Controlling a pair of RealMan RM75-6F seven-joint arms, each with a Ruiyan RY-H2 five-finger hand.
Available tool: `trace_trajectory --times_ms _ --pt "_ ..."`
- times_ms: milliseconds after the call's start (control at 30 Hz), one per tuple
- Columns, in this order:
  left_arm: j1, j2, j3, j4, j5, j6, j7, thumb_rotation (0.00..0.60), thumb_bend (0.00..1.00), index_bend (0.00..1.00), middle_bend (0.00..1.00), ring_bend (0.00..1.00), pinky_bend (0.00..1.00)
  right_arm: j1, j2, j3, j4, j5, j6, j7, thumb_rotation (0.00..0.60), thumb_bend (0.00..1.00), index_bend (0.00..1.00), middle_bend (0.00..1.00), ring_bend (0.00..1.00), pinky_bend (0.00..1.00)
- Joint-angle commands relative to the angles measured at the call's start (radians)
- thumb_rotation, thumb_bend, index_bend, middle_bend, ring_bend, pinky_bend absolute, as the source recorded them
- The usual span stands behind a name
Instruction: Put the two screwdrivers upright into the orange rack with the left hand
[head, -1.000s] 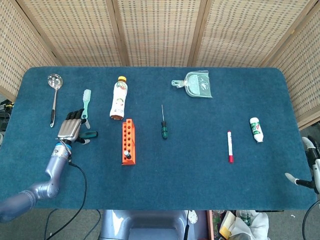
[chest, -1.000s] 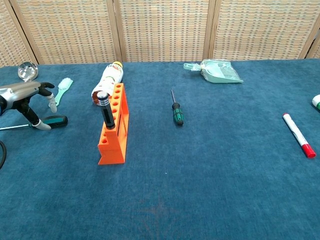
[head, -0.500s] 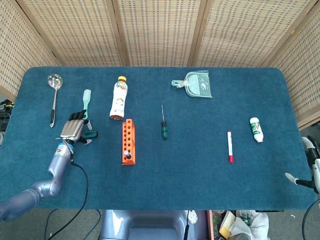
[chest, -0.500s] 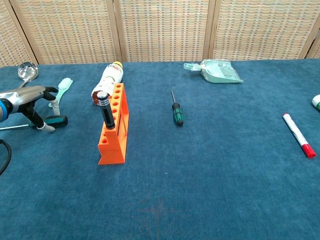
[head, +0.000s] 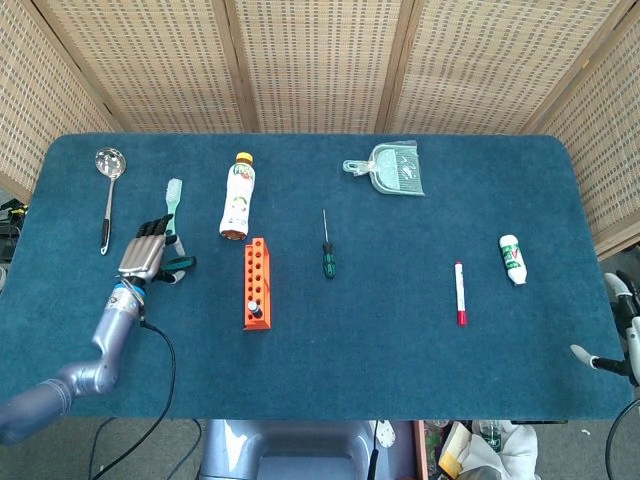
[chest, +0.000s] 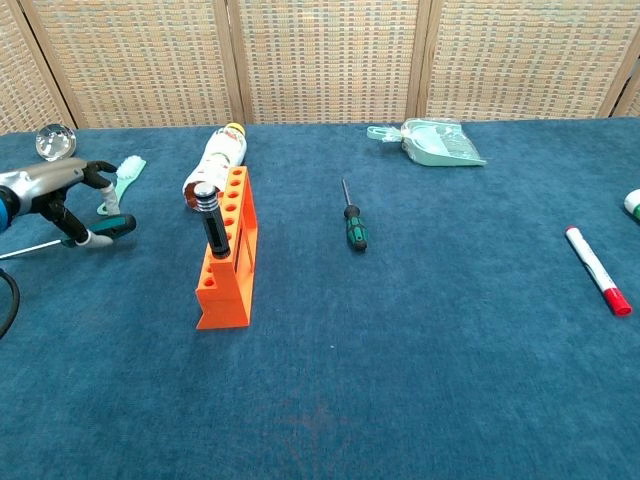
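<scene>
My left hand (head: 146, 254) (chest: 58, 189) is at the table's left and pinches a teal-handled screwdriver (chest: 108, 227) (head: 173, 265) near its handle. The handle end is tilted up off the cloth and the shaft points left. A second screwdriver (head: 327, 257) (chest: 353, 226) with a green handle lies flat at mid-table, right of the orange rack (head: 256, 280) (chest: 230, 262). A black-handled tool (chest: 213, 226) stands upright in the rack's near end. Only a bit of my right hand (head: 626, 336) shows at the right edge of the head view.
A ladle (head: 107, 192) (chest: 54, 142) and a mint toothbrush (head: 172, 205) (chest: 121, 181) lie just behind the left hand. A bottle (head: 237, 195) (chest: 214, 160) lies behind the rack. Further right are a dustpan (head: 391, 169), a red marker (head: 460, 292) and a small white bottle (head: 512, 258).
My left hand has risen a little and shifted slightly, and the teal screwdriver's handle has come up off the cloth with it. Nothing else has moved.
</scene>
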Motion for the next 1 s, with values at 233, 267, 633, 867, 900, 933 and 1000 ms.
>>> trace_trajectory --times_ms 233,267,633,867,900,933,1000 --pt "0.093 0.292 -0.09 -0.403 0.181 0.049 -0.466 0.6 0.47 0.69 0.0 0.0 0.0 -0.003 0.003 -0.002 -0.007 -0.007 0.006 0.001 0.6 0.0 0.0 0.0 0.0 0.0" --pt "0.103 0.326 -0.096 -0.433 0.221 0.065 -0.522 0.6 0.47 0.69 0.0 0.0 0.0 -0.003 0.003 -0.002 -0.007 -0.008 0.008 0.002 0.6 0.0 0.0 0.0 0.0 0.0" --pt "0.141 0.479 -0.134 -0.613 0.391 0.214 -0.859 0.6 0.47 0.7 0.0 0.0 0.0 -0.007 0.008 -0.005 -0.012 -0.017 0.016 0.008 0.6 0.0 0.0 0.0 0.0 0.0" --pt "0.102 0.469 -0.135 -0.65 0.385 0.204 -0.89 0.6 0.47 0.7 0.0 0.0 0.0 -0.006 0.009 -0.004 -0.012 -0.016 0.015 0.008 0.6 0.0 0.0 0.0 0.0 0.0" --pt "0.094 0.461 -0.136 -0.652 0.372 0.198 -0.884 0.6 0.47 0.7 0.0 0.0 0.0 -0.006 0.009 -0.004 -0.012 -0.015 0.014 0.008 0.6 0.0 0.0 0.0 0.0 0.0" --pt "0.085 0.452 -0.139 -0.655 0.356 0.19 -0.881 0.6 0.48 0.7 0.0 0.0 0.0 -0.006 0.009 -0.004 -0.011 -0.014 0.014 0.008 0.6 0.0 0.0 0.0 0.0 0.0" --pt "0.066 0.437 -0.144 -0.663 0.322 0.166 -0.883 0.6 0.48 0.7 0.0 0.0 0.0 -0.007 0.01 -0.004 -0.011 -0.013 0.014 0.01 0.6 0.0 0.0 0.0 0.0 0.0"
